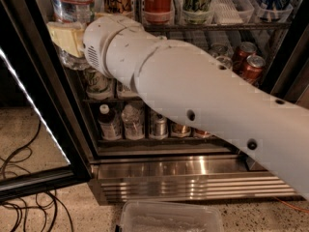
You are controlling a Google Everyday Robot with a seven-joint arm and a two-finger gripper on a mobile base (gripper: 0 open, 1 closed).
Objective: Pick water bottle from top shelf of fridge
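The water bottle (72,4), clear with a red band on its label, is at the top left in the camera view. Its base hangs below the front edge of the top shelf (217,27). My gripper (67,40) is at the bottle's lower half, with a pale cream finger (60,36) lying across it, shut on the bottle. My thick white arm (193,91) crosses the fridge (193,170) opening from the lower right and hides much of the middle rack. The bottle's cap is out of view.
A Coca-Cola can (158,1) and other cans stand on the top shelf to the right. Red cans (248,62) sit on the middle rack, and a dark bottle (107,122) and more cans on the lowest. The open door's frame (38,110) is left, with cables (19,178) and a clear tub (169,219) on the floor.
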